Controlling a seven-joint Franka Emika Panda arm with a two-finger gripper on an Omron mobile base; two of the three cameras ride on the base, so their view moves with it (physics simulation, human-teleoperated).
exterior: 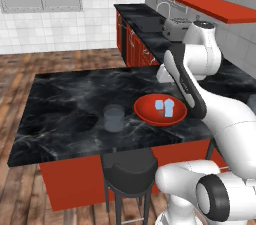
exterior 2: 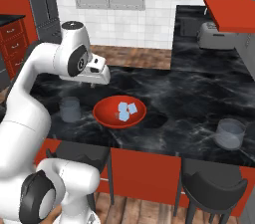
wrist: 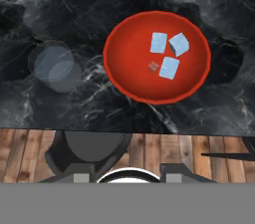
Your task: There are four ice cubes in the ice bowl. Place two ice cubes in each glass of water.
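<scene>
The red ice bowl (wrist: pixel 155 57) stood on the black marble counter (exterior: pixel 70 99), near its front edge. Inside it three ice cubes (wrist: pixel 169 54) could be counted in the hand view, lying close together in the right half of the bowl; a fourth cube was not to be made out. There were two glasses of water. One glass (exterior: pixel 114 118) stood just beside the bowl, on the left of it. The second glass (exterior 2: pixel 230 133) stood well apart, far to the right on the same counter. One silver toaster (exterior 2: pixel 215 35) was on the back counter. The gripper (exterior 2: pixel 94 74) hovered above the front edge of the counter, on the near side of the bowl, holding nothing; how wide its fingers stood, I cannot tell. Two dark stools (exterior 2: pixel 211 185) stood before the counter.
</scene>
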